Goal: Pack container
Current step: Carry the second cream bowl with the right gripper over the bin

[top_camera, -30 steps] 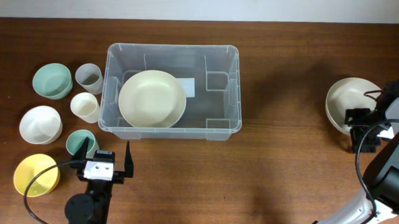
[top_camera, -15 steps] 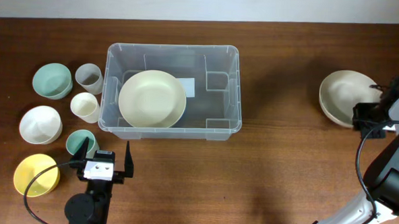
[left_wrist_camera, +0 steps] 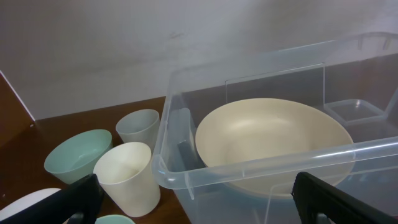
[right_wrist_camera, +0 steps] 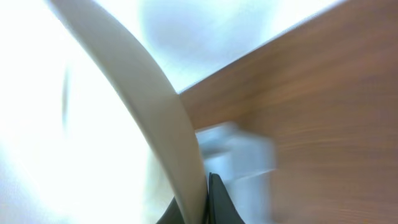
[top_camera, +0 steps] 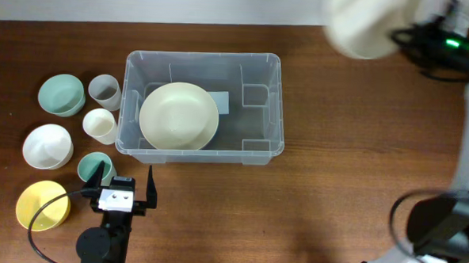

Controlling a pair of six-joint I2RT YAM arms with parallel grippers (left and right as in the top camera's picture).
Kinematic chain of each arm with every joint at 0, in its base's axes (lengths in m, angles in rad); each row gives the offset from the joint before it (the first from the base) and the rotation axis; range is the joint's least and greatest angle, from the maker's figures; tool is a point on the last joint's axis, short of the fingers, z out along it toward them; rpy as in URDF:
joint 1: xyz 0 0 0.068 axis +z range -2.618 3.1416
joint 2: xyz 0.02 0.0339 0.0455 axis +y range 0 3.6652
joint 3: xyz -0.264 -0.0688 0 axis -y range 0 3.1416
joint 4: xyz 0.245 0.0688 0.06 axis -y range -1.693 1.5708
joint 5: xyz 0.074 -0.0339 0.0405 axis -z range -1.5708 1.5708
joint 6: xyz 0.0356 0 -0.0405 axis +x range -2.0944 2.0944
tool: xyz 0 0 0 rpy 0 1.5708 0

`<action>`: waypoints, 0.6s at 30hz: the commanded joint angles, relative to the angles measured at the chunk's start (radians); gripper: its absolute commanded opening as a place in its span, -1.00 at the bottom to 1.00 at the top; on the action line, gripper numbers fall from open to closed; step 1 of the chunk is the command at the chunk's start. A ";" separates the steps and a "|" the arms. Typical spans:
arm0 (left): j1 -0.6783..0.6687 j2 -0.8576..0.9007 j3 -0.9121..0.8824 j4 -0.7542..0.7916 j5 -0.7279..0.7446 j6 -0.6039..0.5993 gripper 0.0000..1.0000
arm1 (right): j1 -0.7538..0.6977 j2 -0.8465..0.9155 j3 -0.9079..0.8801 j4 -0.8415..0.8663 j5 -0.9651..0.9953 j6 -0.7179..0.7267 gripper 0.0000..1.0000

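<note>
Aloft, the right end effector (right_wrist_camera: 203,202) pinches a smooth cream bowl (top_camera: 364,26).

You can reach down into the right half of the bin (top_camera: 280,102), where perhaps only low ribs (top_camera: 254,94) rise, but the cream bowl (top_camera: 179,116) fills its left half.

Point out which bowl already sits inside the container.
The big cream bowl in the clear container. The green bowl, white bowl and yellow bowl sit on the table; the right hand holds another bowl.
</note>
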 commanded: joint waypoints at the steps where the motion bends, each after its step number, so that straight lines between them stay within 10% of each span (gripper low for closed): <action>1: 0.006 -0.006 -0.002 -0.006 -0.003 0.012 0.99 | 0.263 -0.030 0.013 -0.043 -0.056 -0.133 -0.92; 10: 0.006 -0.006 -0.002 -0.006 -0.003 0.012 0.99 | 0.694 0.107 0.013 -0.076 0.400 -0.012 -0.92; 18: 0.006 -0.006 -0.002 -0.006 -0.003 0.012 1.00 | 0.784 0.277 0.013 -0.041 0.406 0.014 -0.93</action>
